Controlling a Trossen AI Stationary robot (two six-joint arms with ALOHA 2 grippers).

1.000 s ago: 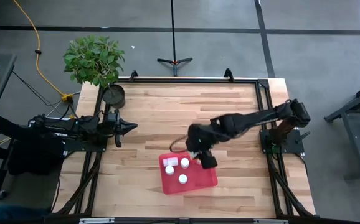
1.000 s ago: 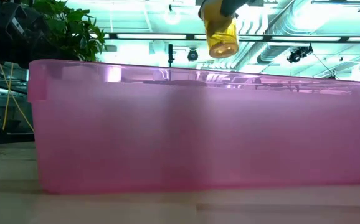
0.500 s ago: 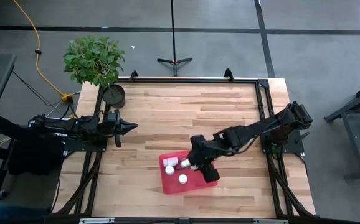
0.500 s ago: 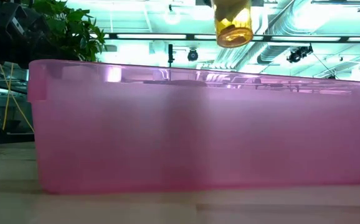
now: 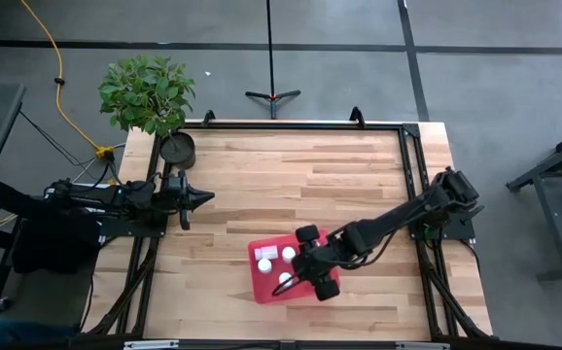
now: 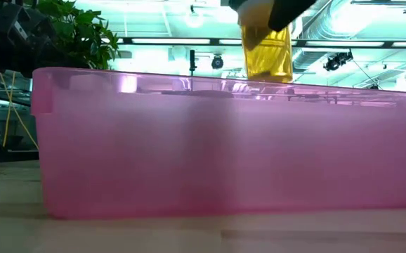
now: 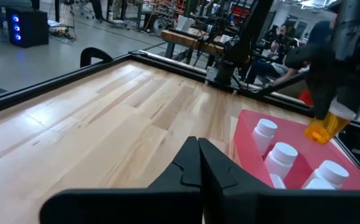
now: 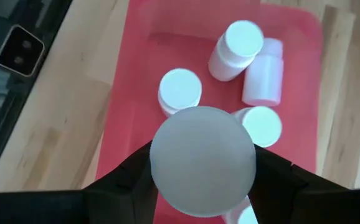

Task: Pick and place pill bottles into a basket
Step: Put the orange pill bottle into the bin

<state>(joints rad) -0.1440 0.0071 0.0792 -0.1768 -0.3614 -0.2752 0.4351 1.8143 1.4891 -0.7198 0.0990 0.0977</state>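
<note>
— Above the red basket (image 5: 294, 287), near the table's front edge: what do we see?

— We see the right gripper (image 5: 308, 275) clamped on the cap of an amber pill bottle (image 6: 267, 60), holding it upright over the bin, its base at about rim level.

— And inside?

— We count white pill bottles (image 8: 180, 89) in the basket, some standing, at least one lying on its side.

— The other arm?

— The left gripper (image 5: 203, 198) waits at the table's left edge, its fingers together, holding nothing, by a black pot (image 5: 177, 148) and a plant (image 5: 148, 90).
</note>
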